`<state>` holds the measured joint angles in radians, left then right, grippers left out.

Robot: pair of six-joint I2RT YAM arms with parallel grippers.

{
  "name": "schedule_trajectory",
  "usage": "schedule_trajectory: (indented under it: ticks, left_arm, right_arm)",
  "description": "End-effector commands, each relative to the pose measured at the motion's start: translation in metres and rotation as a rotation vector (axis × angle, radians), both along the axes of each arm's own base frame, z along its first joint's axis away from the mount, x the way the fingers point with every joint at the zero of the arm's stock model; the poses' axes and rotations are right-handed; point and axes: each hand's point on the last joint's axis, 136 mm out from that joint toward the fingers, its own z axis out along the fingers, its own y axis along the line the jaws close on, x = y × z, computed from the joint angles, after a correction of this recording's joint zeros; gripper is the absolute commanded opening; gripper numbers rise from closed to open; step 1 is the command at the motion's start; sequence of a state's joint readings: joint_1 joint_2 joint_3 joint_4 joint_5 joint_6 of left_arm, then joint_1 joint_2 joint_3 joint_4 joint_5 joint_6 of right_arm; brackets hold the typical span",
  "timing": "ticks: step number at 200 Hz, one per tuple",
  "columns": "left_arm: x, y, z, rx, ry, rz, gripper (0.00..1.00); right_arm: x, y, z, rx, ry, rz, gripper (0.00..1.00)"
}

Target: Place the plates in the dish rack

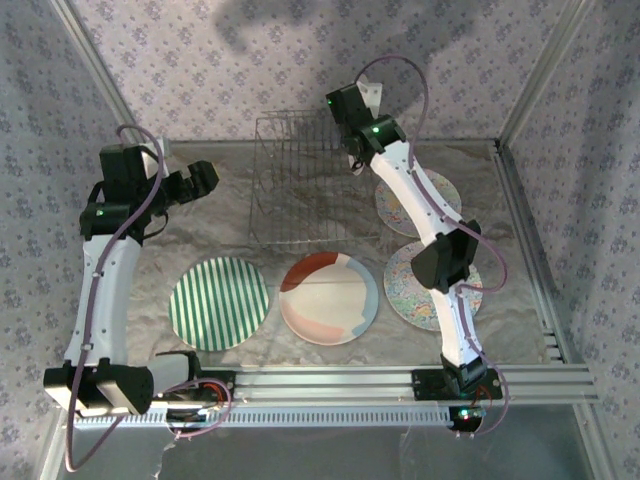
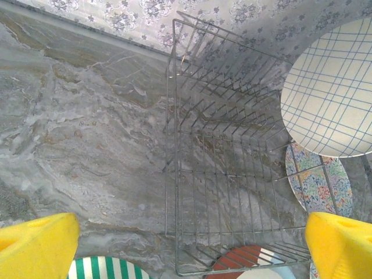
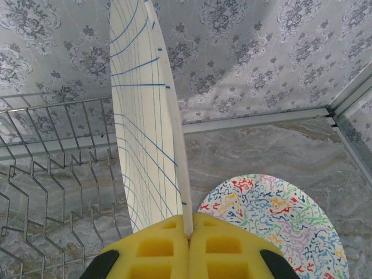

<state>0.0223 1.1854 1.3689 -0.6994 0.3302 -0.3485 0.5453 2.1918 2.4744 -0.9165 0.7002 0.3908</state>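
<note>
The right hand (image 3: 189, 229) is gripping a white plate with blue grid lines (image 3: 142, 116) by its lower rim, fingers pressed tight against it. It is holding the plate on edge, upright, above the right side of the rack (image 1: 300, 180). The rack is standing at the back middle of the desk (image 1: 215, 225) with no plate in it.

The left hand (image 1: 205, 178) is hovering left of the rack, its yellow fingers (image 2: 35, 244) spread wide and gripping nothing.

The striped plate (image 1: 219, 303) and the cream plate (image 1: 330, 298) are lying flat side by side in front of the rack. A mosaic plate (image 1: 448, 200) is lying right of the rack, and a second mosaic plate (image 1: 400, 285) is lying just in front of it, both partly under the right arm.
</note>
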Motion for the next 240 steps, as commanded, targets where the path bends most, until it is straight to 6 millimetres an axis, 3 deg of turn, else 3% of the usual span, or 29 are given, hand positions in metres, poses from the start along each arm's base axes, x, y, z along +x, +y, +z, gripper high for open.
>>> schedule_trajectory:
  ticks: [1,143,189,240]
  left_arm:
    - [-0.004,-0.001,0.000,-0.009,-0.009,-0.021,0.99]
    - [-0.008,0.000,-0.010,-0.046,0.016,-0.037,0.99]
    - [-0.007,-0.003,-0.007,-0.060,0.014,-0.045,0.99]
    - [-0.009,-0.003,-0.010,-0.075,0.026,-0.039,0.99]
  right_arm:
    - [0.010,-0.002,0.015,0.009,-0.067,-0.030,0.00]
    - [0.031,0.030,-0.055,0.015,0.040,0.023,0.00]
    - [0.029,0.034,-0.057,0.012,0.051,0.038,0.00]
    - [0.021,0.016,-0.049,0.034,0.079,0.013,0.40]
